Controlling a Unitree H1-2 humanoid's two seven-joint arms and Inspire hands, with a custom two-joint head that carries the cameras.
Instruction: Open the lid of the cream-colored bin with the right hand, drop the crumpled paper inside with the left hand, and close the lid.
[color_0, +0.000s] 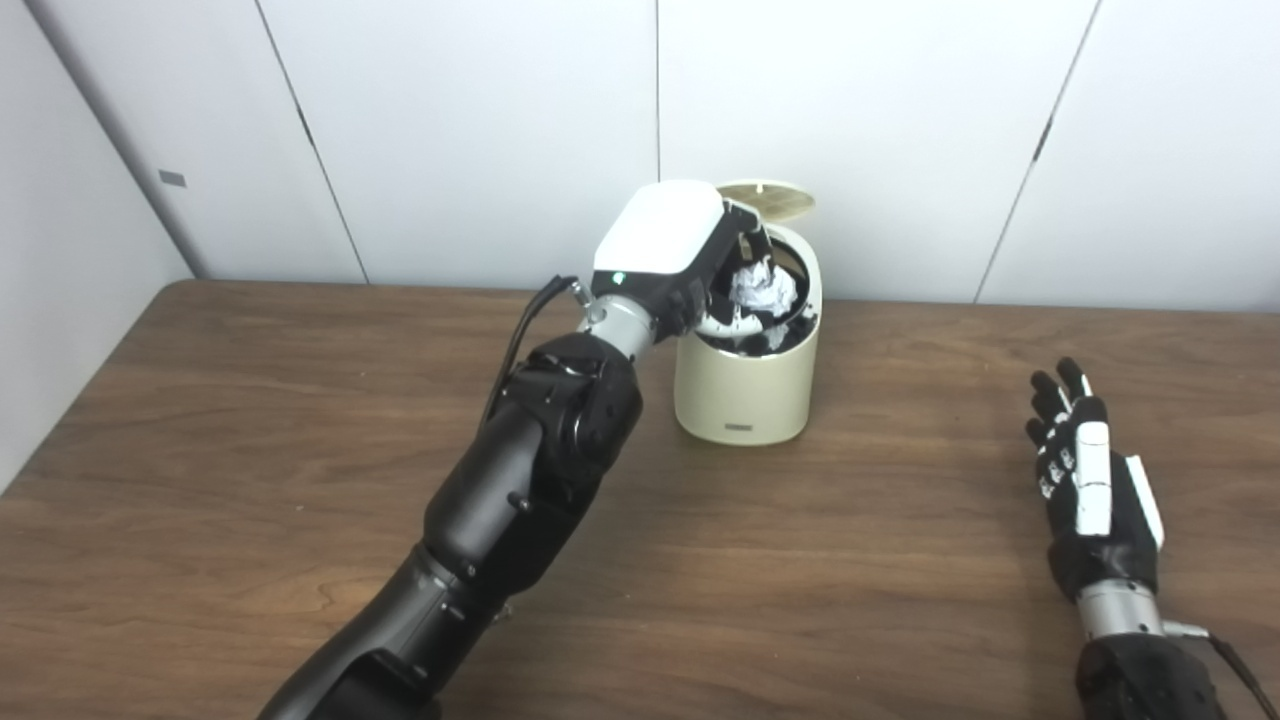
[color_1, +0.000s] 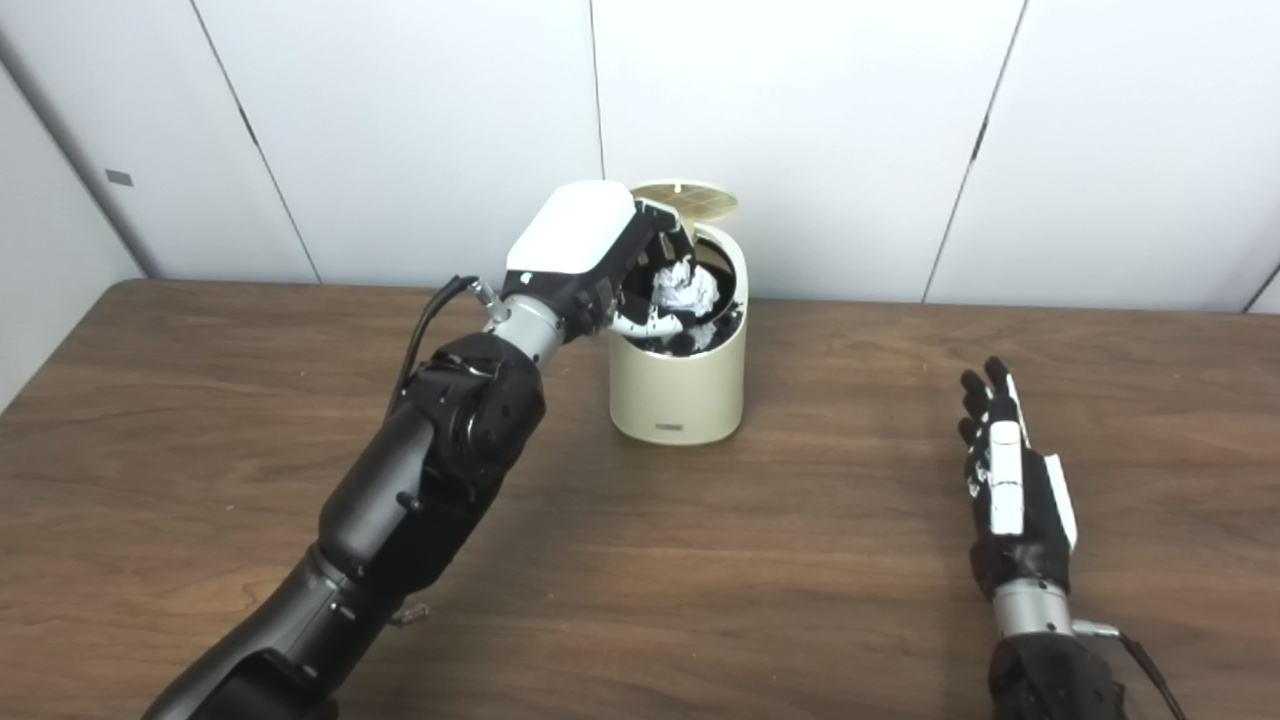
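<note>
Left hand (color_0: 690, 265) delivers the crumpled paper (color_0: 762, 287) at the mouth of the cream-colored bin (color_0: 745, 385), near the counter's (color_0: 250, 400) far edge, its lid (color_0: 768, 200) raised.

The drop appears under way; next comes release and withdrawal. Whether the fingers grip the paper is hidden by the hand's shell. Right hand (color_1: 1010, 490) rests spread and empty toward the counter's right edge.

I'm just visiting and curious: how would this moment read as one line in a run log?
lid: open | left hand: over bin mouth, crumpled paper at fingers | right hand: open, apart on table
</note>
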